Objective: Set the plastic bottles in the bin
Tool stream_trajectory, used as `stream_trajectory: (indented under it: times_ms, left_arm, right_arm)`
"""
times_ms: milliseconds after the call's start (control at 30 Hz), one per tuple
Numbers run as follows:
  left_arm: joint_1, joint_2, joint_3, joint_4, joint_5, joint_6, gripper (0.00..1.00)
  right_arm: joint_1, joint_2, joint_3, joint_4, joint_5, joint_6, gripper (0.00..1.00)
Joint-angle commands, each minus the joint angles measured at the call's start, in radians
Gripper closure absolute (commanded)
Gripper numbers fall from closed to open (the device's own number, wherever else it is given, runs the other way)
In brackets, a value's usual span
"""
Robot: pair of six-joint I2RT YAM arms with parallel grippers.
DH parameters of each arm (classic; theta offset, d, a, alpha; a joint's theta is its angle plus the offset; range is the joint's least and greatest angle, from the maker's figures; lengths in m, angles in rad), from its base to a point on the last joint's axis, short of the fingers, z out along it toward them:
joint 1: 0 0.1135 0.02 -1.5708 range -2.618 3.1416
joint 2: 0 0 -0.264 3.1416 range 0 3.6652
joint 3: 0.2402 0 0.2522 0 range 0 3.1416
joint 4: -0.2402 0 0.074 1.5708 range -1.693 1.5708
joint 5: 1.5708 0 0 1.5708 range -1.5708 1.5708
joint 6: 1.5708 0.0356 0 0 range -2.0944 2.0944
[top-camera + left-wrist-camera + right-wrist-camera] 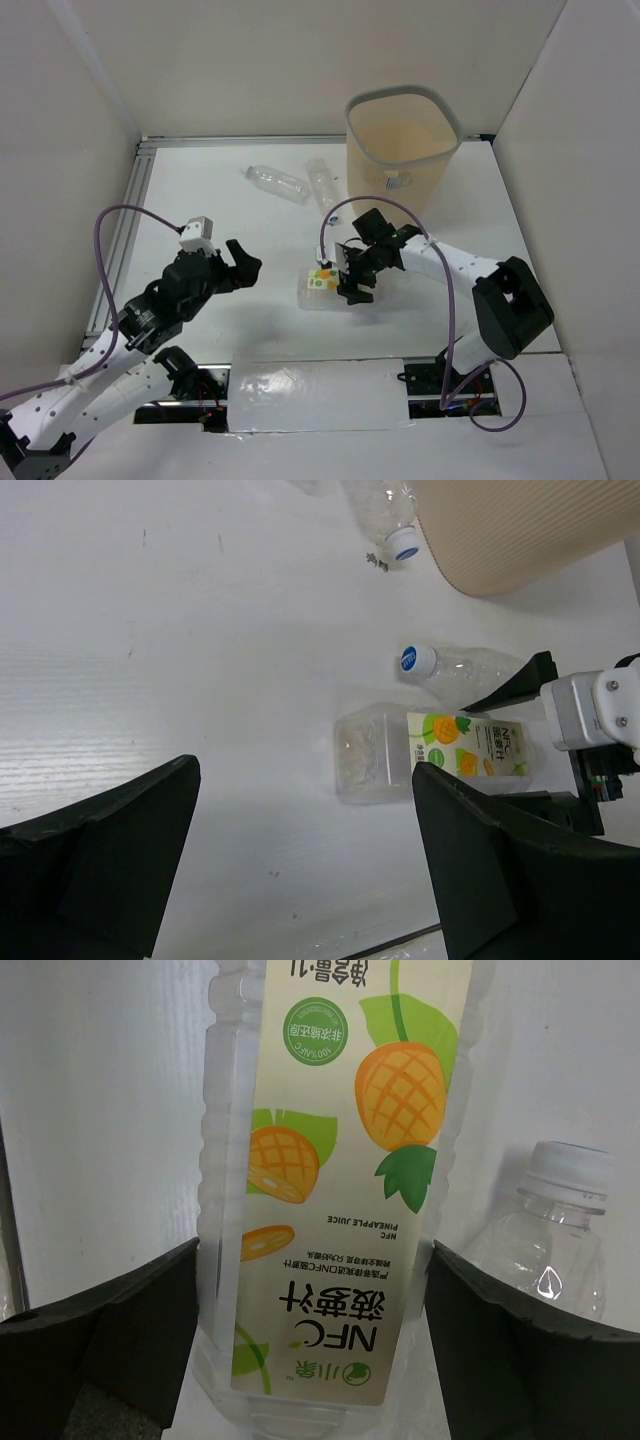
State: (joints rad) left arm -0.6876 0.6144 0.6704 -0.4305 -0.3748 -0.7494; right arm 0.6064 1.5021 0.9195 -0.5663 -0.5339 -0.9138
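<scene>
On table (200,630), clear bottle (435,755) (pineapple-labelled)

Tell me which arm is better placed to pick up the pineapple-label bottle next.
Right. The right gripper straddles the pineapple-label bottle, with a finger on each side. The left gripper hangs open, apart from it.

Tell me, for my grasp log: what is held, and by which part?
Left pincer empty. Right pincer straddles the juice bottle around its label; firm hold cannot be told.
</scene>
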Motion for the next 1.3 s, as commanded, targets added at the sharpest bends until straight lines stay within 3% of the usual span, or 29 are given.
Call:
stream_trajectory:
  times_ms: [0,100,367,567,667,733,933,1067,1167,1200,1233,1267]
  left_arm:
    - [0.0,0.008,0.008,0.029,-0.019,-0.045,0.0]
    - [0.0,0.03,0.008,0.05,-0.03,-0.068,0.0]
    - [0.0,-0.016,0.066,0.076,-0.125,-0.136,0.03]
    - [0.0,-0.016,0.067,0.101,-0.125,-0.136,0.04]
    - [0.0,-0.016,0.067,0.125,-0.116,-0.136,0.04]
    - [0.0,-0.005,0.032,0.186,-0.105,-0.136,0.04]
    - [0.03,0.184,0.034,0.343,0.008,-0.146,0.03]
    - [0.039,0.359,0.081,0.452,0.178,-0.197,0.03]
    - [0.024,0.481,0.093,0.521,0.261,-0.289,0.03]
    - [0.023,0.508,0.093,0.539,0.278,-0.318,0.03]
    - [-0.004,0.534,0.103,0.574,0.29,-0.347,0.03]
    - [-0.018,0.586,0.103,0.59,0.29,-0.405,0.03]
  right_arm:
    - [0.019,0.0,0.03,-0.095,-0.053,-0.051,0.53]
    - [0.029,-0.037,0.137,-0.234,-0.133,-0.094,0.67]
    - [-0.023,-0.042,0.626,-0.257,-0.207,0.058,0.67]
    - [-0.054,-0.011,0.834,-0.005,-0.163,0.318,0.67]
    - [-0.068,0.012,0.903,0.123,-0.03,0.406,0.67]
    - [-0.106,0.035,0.924,0.199,0.081,0.45,0.67]
    - [-0.316,0.099,0.986,0.269,0.153,0.527,0.66]
    - [-0.416,0.167,1.044,0.201,0.129,0.494,0.6]
    - [-0.468,0.181,1.021,0.177,0.089,0.478,0.43]
    - [-0.468,0.191,1.021,0.168,0.089,0.463,0.34]
    - [-0.477,0.191,1.012,0.145,0.089,0.454,0.12]
    - [-0.478,0.191,1.012,0.135,0.069,0.445,0.01]
